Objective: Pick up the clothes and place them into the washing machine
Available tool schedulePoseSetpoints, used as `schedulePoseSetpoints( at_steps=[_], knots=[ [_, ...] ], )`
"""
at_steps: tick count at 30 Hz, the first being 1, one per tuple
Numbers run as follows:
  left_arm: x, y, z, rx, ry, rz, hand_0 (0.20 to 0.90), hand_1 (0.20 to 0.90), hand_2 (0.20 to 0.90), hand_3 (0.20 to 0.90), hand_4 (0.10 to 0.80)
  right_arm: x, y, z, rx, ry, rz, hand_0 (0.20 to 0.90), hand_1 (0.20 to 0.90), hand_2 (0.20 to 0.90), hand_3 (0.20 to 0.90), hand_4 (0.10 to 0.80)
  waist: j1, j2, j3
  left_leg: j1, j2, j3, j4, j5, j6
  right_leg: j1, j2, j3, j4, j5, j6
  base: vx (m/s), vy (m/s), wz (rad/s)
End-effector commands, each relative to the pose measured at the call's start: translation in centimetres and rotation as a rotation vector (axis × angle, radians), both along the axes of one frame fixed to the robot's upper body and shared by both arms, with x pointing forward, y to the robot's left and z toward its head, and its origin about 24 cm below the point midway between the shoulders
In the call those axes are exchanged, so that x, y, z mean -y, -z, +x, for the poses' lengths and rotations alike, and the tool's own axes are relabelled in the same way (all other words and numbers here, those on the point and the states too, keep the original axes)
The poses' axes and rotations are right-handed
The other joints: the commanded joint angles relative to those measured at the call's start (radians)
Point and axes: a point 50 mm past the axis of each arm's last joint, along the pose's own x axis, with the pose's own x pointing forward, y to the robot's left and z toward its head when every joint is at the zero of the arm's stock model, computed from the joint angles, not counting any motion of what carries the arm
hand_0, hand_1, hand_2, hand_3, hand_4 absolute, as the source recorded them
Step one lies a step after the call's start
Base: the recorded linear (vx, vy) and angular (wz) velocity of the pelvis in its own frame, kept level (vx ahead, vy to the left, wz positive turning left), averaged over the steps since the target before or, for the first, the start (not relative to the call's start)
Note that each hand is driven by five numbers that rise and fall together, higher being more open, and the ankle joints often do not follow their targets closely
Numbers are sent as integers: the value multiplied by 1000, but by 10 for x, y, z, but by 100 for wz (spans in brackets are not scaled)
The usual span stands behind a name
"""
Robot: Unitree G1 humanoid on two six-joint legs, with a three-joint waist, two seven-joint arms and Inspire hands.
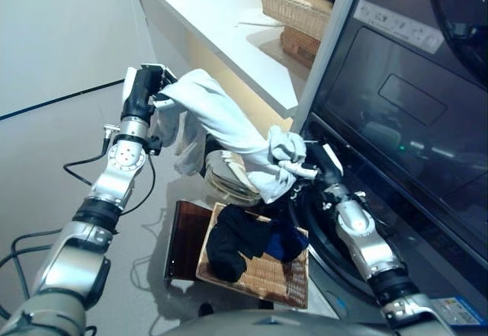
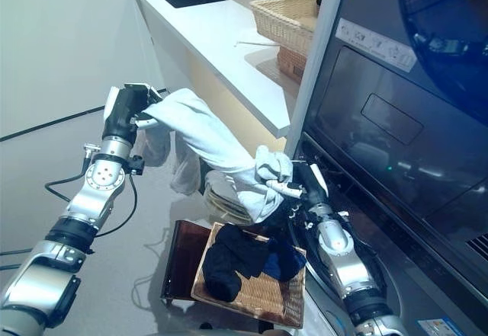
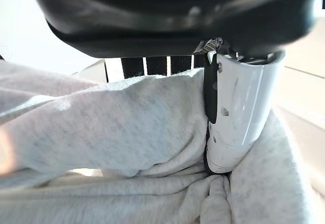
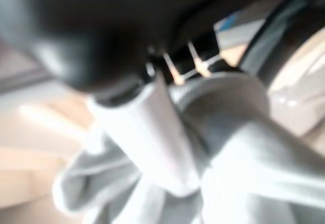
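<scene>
Both hands grasp the light grey fleece garment (image 1: pixel 217 119), left hand (image 1: pixel 146 92) far-left, right hand (image 1: pixel 314 174) near the dark washing machine (image 1: pixel 396 123); dangling folds may snag on its door.

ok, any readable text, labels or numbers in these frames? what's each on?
None can be read.
Washing machine: pale label strip on its dark front, print too small to read.
Blue sticker low on the machine: blurred.
White garment, wicker basket, counter: no print visible.

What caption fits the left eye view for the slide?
Both robot hands, left robot hand and right robot hand, stretch a white garment beside the washing machine.
</scene>
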Motion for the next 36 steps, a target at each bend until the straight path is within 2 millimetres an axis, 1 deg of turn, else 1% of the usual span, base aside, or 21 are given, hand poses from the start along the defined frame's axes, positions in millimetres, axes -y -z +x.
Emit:
schedulePoseSetpoints(
  at_steps=[1, 2, 3, 6, 7, 9, 10, 11, 12, 13, 14, 15, 16, 17, 21, 25, 26, 28, 29, 36],
  knots=[
    [10, -120, 2, 498, 32, -187, 200, 200, 200, 200, 300, 3, -12, 6, 79, -29, -65, 200, 200, 200, 200, 300, 34, -17, -111, -4, -3, -11, 68, -89, -55, 20, -30, -25, 28, -64, 33, 1, 7, 4],
    [13, -121, 1, 512, 49, -232, 200, 200, 200, 200, 300, -3, -13, 9, 81, -41, -55, 200, 200, 200, 200, 300, 39, -19, -110, -4, -3, -13, 69, -89, -55, 21, -31, -27, 27, -64, 33, 0, 7, 4],
    [13, -121, 1, 512, 49, -232, 200, 200, 200, 200, 300, -3, -13, 9, 82, -41, -55, 200, 200, 200, 200, 300, 39, -19, -110, -4, -3, -14, 69, -89, -55, 21, -31, -27, 27, -63, 33, 1, 6, 5],
    [17, -121, 0, 514, 72, -260, 200, 200, 200, 200, 300, -14, -17, 15, 98, -76, -78, 200, 200, 200, 200, 300, 46, -20, -107, -6, -4, -17, 69, -89, -55, 22, -32, -33, 27, -64, 33, -3, 15, 7],
    [17, -121, 0, 514, 72, -260, 200, 200, 200, 200, 300, -14, -17, 15, 98, -76, -78, 200, 200, 200, 200, 300, 46, -20, -107, -6, -4, -17, 69, -89, -55, 22, -32, -33, 27, -64, 33, -6, 15, 8],
    [24, -120, 0, 513, 109, -317, 200, 200, 200, 200, 300, -22, -16, 18, 91, -102, -76, 200, 200, 200, 200, 300, 53, -23, -105, -10, -6, -23, 72, -88, -54, 21, -33, -36, 29, -64, 33, -10, 15, 8],
    [24, -120, 0, 513, 109, -317, 200, 200, 200, 200, 300, -22, -16, 18, 91, -102, -76, 200, 200, 200, 200, 300, 53, -23, -105, -10, -6, -23, 72, -88, -54, 21, -33, -36, 29, -64, 33, -13, 21, 12],
    [33, -118, 2, 505, 141, -362, 200, 200, 200, 200, 300, -28, -16, 19, 89, -129, -78, 200, 200, 200, 200, 300, 54, -25, -103, -12, -7, -26, 71, -87, -54, 20, -34, -38, 30, -63, 33, -6, 11, 7],
    [33, -118, 2, 505, 141, -362, 200, 200, 200, 200, 300, -28, -16, 19, 89, -129, -78, 200, 200, 200, 200, 300, 54, -25, -103, -12, -7, -26, 71, -87, -54, 20, -34, -38, 30, -63, 33, -8, 16, 10],
    [38, -119, 3, 503, 161, -382, 200, 200, 200, 200, 300, -31, -16, 19, 87, -141, -76, 200, 200, 200, 200, 300, 54, -25, -102, -13, -7, -28, 72, -86, -54, 19, -34, -40, 31, -63, 33, -11, 13, 7],
    [46, -120, 3, 502, 200, -423, 200, 200, 200, 200, 300, -35, -15, 19, 82, -159, -74, 200, 200, 200, 200, 300, 56, -27, -100, -14, -7, -31, 70, -84, -54, 19, -35, -44, 30, -63, 33, -11, 13, 7],
    [46, -120, 3, 502, 200, -423, 200, 200, 200, 200, 300, -35, -15, 19, 82, -159, -74, 200, 200, 200, 200, 300, 56, -27, -100, -14, -7, -31, 70, -84, -54, 19, -35, -45, 30, -63, 33, -18, 18, 7],
    [55, -123, 2, 506, 232, -435, 200, 200, 200, 200, 300, -38, -12, 19, 66, -180, -84, 579, 579, 579, 579, 571, 59, -28, -98, -16, -7, -31, 69, -82, -54, 17, -35, -46, 31, -61, 33, 0, 0, 0],
    [57, -124, 2, 507, 241, -433, 200, 200, 200, 200, 300, -38, -13, 18, 68, -186, -90, 900, 900, 900, 900, 800, 59, -29, -97, -17, -7, -32, 69, -82, -54, 15, -35, -46, 33, -61, 33, 0, 0, 0],
    [63, -129, 0, 520, 272, -431, 200, 200, 200, 200, 300, -36, -10, 15, 59, -192, -98, 900, 900, 900, 900, 800, 60, -30, -95, -18, -8, -32, 70, -83, -52, 14, -35, -46, 33, -60, 34, 0, 0, 0],
    [68, -132, -3, 532, 296, -418, 200, 200, 200, 200, 300, -26, -8, 12, 53, -154, -101, 900, 900, 900, 900, 800, 59, -30, -96, -18, -8, -32, 70, -84, -51, 12, -35, -44, 32, -59, 34, 3, 3, -2],
    [68, -135, -4, 542, 298, -401, 200, 200, 200, 200, 300, -20, -7, 11, 50, -136, -105, 900, 900, 900, 900, 800, 58, -30, -96, -18, -7, -32, 71, -85, -50, 12, -35, -42, 33, -59, 35, 2, 3, -4],
    [68, -135, -4, 544, 299, -399, 200, 200, 200, 200, 300, -18, -7, 10, 49, -133, -107, 900, 900, 900, 900, 800, 57, -31, -96, -17, -7, -32, 72, -86, -50, 13, -35, -42, 32, -59, 34, 8, 1, -4],
    [67, -135, -5, 544, 298, -395, 200, 200, 200, 200, 300, -13, -4, 8, 30, -123, -107, 900, 900, 900, 900, 800, 57, -31, -97, -15, -7, -31, 72, -87, -50, 15, -35, -42, 32, -60, 35, 12, 0, -4],
    [64, -130, -3, 524, 290, -406, 200, 200, 200, 200, 300, -5, 4, 3, -18, -148, -156, 900, 900, 900, 900, 800, 55, -35, -100, -9, -5, -29, 72, -89, -51, 20, -33, -41, 31, -62, 34, 0, 0, 0]
  ],
)
